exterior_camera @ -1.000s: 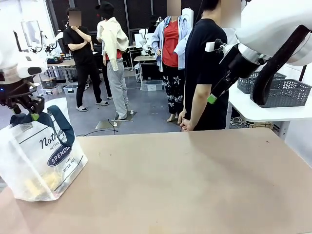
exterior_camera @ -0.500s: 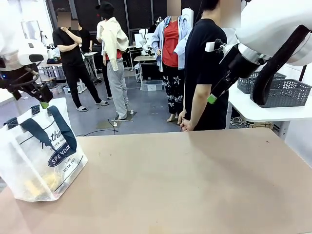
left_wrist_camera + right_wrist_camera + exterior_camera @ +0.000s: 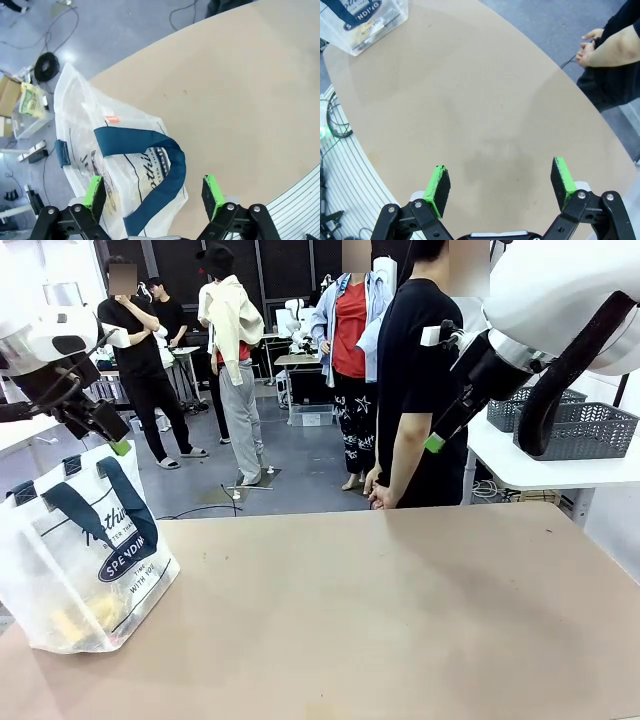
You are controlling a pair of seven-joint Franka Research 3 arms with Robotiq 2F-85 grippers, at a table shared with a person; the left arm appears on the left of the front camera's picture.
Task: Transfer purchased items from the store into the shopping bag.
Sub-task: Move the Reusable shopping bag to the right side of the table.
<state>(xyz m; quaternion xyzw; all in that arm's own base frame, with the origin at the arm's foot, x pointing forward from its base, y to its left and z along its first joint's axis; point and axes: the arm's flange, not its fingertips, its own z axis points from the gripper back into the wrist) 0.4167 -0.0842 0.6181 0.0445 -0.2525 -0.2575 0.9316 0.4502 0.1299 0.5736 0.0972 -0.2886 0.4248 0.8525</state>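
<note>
Front view: left gripper [image 3: 118,445] has lifted up and right off the shopping bag [image 3: 85,550] handles, jaws wide, empty. Bag stands upright at the table [image 3: 400,620] left edge, logo facing right, pale-yellow items [image 3: 85,620] at bottom. Right gripper [image 3: 500,186] raised, wide open, empty.

A translucent white plastic bag [image 3: 85,560] stands upright on the table's near left corner, just below the left claw [image 3: 112,440] and apart from it. Navy strap handles loop over its top, one drooping down the front across a navy oval logo with white lettering. From the left wrist, the bag [image 3: 117,165] sits directly beneath the wide-spread fingers, its mouth slack. Small pale-yellow items [image 3: 85,620] lie in the bottom, details unclear. The right claw [image 3: 501,187] is well away.
</note>
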